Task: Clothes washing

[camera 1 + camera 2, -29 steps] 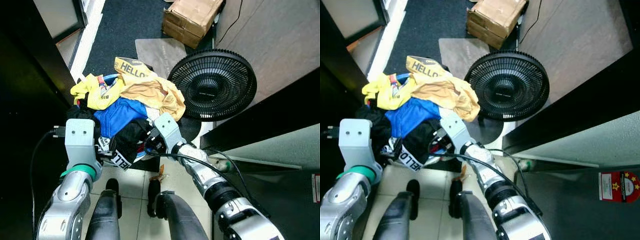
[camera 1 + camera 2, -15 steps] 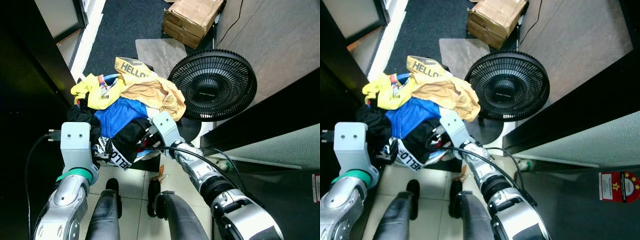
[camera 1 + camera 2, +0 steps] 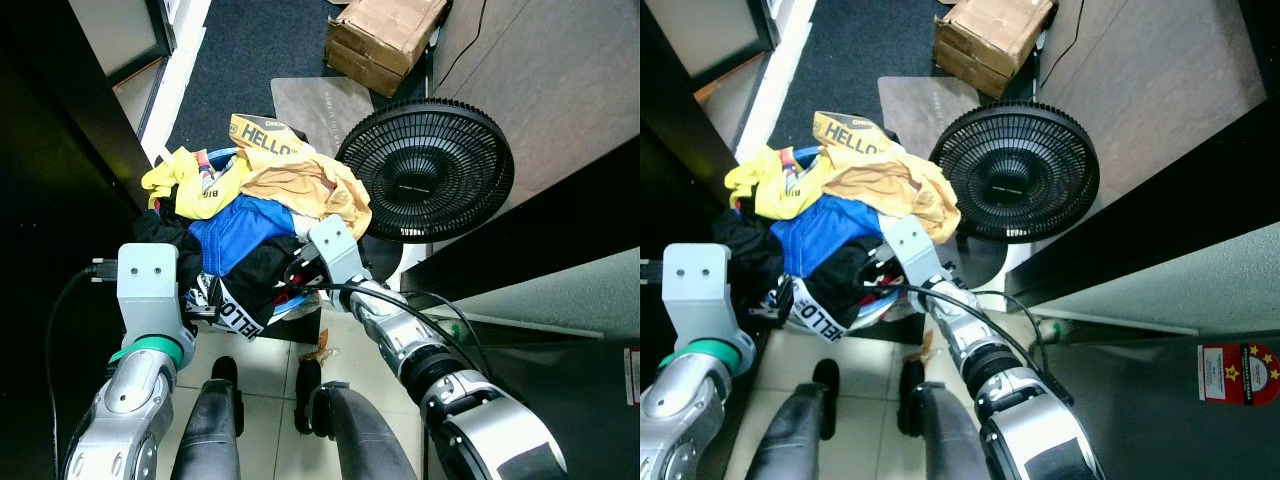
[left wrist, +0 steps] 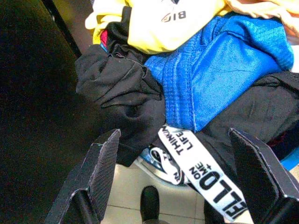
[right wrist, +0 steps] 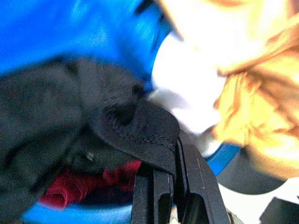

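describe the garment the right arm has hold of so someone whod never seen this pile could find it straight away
Start at the big round black floor fan; heaped beside it is the laundry pile. At the pile's near edge, where the right end effector is shut on a fold, lies the black garment. It sits just below the bright blue garment, darker than the yellow and tan clothes above.

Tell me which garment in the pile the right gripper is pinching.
The black garment at the pile's near edge: the right gripper is shut on its hem. The blue, yellow and tan pieces lie farther up, untouched.

R gripper (image 5: 166, 175) pushed further into pile, now pinching black garment (image 5: 135, 126), L arm shifted slightly
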`<state>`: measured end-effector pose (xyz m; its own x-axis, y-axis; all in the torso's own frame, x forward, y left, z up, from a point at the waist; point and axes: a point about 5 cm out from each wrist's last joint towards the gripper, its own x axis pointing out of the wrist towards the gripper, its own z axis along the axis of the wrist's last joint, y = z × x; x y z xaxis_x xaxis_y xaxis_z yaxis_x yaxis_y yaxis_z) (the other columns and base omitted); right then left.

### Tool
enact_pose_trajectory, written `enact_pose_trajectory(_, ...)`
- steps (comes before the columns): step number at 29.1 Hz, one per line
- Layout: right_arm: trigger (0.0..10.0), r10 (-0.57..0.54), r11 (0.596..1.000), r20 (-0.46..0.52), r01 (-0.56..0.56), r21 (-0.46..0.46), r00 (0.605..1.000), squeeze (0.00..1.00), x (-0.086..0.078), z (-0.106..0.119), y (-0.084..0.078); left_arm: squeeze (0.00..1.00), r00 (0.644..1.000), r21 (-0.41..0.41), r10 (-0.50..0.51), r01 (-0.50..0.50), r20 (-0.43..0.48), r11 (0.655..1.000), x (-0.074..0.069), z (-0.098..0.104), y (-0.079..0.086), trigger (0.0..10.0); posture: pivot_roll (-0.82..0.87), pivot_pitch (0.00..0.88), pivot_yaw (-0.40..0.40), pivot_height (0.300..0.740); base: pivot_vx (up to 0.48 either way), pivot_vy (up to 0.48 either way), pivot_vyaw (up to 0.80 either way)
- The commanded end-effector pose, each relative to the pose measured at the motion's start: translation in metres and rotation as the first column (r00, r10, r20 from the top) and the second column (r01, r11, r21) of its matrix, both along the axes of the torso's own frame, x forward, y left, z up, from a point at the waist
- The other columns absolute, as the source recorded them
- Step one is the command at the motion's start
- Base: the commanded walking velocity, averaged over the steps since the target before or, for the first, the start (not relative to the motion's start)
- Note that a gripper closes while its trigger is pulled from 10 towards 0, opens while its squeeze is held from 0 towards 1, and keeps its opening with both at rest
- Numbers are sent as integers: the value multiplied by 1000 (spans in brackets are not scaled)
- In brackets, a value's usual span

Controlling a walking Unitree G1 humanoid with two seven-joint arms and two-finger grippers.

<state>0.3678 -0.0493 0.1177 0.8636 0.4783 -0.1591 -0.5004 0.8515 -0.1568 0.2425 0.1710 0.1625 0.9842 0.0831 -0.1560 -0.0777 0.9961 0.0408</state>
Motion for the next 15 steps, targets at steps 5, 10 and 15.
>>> enact_pose_trajectory(5, 0, -79, 983, 71, 67, 168, 994, 0, 10, 22, -15, 0, 1000, 10, -11, 11, -6, 1000, 9, -4, 3, 10000, 138, 335, -106, 740, 0, 0, 0)
enact_pose_trajectory(10, 3765, -182, 950, 206, 118, 289, 961, 0, 21, 63, -34, 0, 999, 19, -32, 32, 16, 999, 20, 0, 4, 10000, 125, 280, -74, 740, 0, 0, 0)
enact_pose_trajectory(15, 10000, -275, 914, 342, 134, 383, 899, 0, 27, 107, -53, 0, 998, 32, -51, 50, 29, 998, 30, 3, 5, 10000, 119, 238, -49, 740, 0, 0, 0)
